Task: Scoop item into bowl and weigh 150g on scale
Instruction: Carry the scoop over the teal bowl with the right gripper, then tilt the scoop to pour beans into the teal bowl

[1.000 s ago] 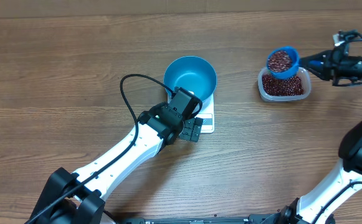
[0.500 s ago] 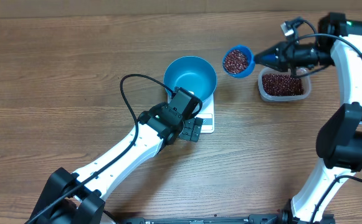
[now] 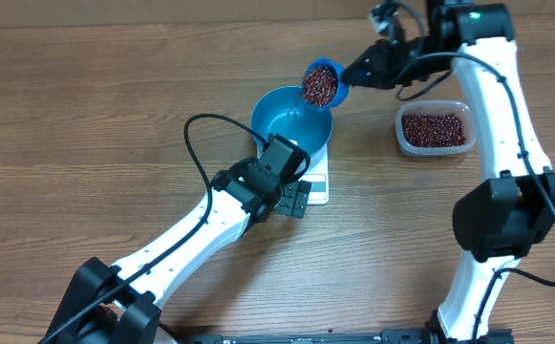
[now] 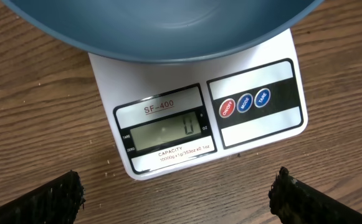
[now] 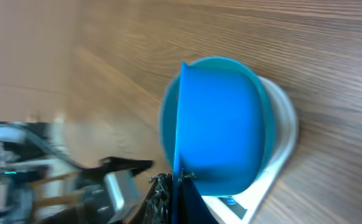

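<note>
The bowl point(image 3: 287, 124) sits on the scale point(image 3: 318, 182) near the middle of the counter point(image 3: 86, 115), covering the rear of the scale. Only the scale's front strip shows past the bowl's rim.

The right gripper point(image 3: 367, 69) is pressed together on the handle of a small blue scoop point(image 3: 323, 84). It holds the scoop just over the bowl's far right rim. The scoop is heaped with beans point(image 3: 322, 88). More beans fill a clear tub point(image 3: 400, 136) standing on the counter to the right, well apart from the scale. No beans can be made out inside the bowl.

The left gripper point(image 3: 295, 199) is spread wide and grips nothing. It hangs at the scale's front edge, with its two dark fingers point(image 4: 50, 199) at the lower corners of the left wrist view and bare wood between them.

That view reads the scale's face clearly. The panel above the display carries "SF-400" in red, and the grey display shows "0". Below it is the word "CAPACITY", with a line of finer print reading roughly "10000g x 1g / 353oz x 0.1oz". To the right, on a black band, are a red "ON/OFF" button and two blue ones marked "MODE" and "TARE".

The right wrist view is blurred. It shows a blue round shape with the white scale edge beside it, and no lettering can be read there.
</note>
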{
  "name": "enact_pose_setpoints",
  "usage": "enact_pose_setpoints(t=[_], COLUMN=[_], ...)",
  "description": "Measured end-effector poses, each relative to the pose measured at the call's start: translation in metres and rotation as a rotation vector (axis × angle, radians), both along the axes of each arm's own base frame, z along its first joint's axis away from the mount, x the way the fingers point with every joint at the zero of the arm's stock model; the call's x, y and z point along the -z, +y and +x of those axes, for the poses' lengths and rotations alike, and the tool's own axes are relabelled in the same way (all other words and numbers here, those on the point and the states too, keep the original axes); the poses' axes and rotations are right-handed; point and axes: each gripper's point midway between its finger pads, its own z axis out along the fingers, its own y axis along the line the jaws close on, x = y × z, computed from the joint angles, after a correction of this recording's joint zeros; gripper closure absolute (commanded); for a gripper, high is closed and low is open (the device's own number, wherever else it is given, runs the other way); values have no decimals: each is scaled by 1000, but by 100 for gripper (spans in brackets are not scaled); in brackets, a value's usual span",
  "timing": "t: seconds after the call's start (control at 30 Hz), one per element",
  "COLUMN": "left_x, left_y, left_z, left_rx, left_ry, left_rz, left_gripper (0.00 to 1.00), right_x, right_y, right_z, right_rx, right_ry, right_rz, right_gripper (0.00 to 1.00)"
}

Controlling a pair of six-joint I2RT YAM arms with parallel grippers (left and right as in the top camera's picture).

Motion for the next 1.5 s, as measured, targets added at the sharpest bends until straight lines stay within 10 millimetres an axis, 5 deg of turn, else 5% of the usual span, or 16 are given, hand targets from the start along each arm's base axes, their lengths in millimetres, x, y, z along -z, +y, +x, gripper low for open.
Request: enact_pose_setpoints(t=[0.5, 0.9, 1.5], left_x=[0, 0, 0], left_y=[0, 0, 0], left_z=[0, 0, 0], left_rx=[0, 0, 0], left_ry=[0, 0, 0], left_rz=[0, 0, 0], left_gripper=[0, 0, 1], right_x=[31, 0, 2], right_y=[41, 59, 76], right_z=[-9, -1, -3], right_rx=[-196, -243, -495], right_ry=[-202, -373, -611], right_rz=[-335, -397, -598], right_gripper=[96, 96, 96])
